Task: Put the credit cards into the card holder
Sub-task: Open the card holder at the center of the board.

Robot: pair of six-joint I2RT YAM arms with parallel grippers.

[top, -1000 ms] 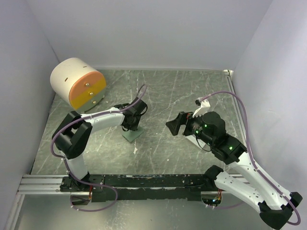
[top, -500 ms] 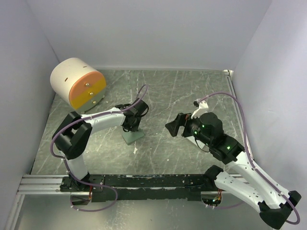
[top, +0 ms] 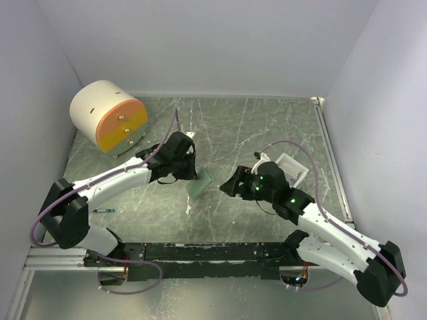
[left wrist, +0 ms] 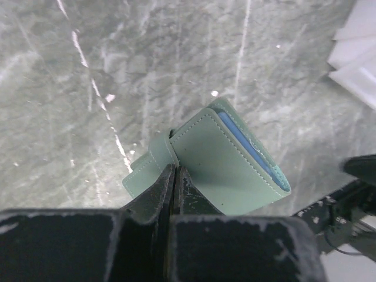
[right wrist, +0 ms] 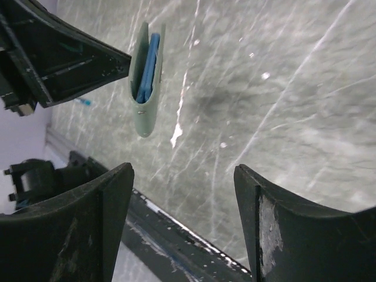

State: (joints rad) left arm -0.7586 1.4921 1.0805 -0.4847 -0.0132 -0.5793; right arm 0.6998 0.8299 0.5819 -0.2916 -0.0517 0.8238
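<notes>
Fingers (left wrist: pixel 154 197) of left gripper (left wrist: pixel 174 171) pinched shut on card holder (left wrist: pixel 226 161), sage-green, folded, blue lining at its edge, right gripper (right wrist: pixel 182 176) spread wide, empty, facing it

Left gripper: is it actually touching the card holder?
Touching. The left wrist view shows the left gripper shut on the card holder, with its fingertips pinching the holder's near edge and no gap between them.

My left fingers (left wrist: pixel 150 197) cover card holder (left wrist: pixel 226 155) edge where pinched; its inside shows only as blue sliver. At 2 o'clock of left wrist view, white tray (left wrist: pixel 359 53) cut off by frame; overhead, my right arm (top: pixel 321 221) hides its 8 o'clock corner, contents too small to tell. Thin blue-tipped thing (top: pixel 105 211) at 8 o'clock overhead: unidentifiable.
</notes>
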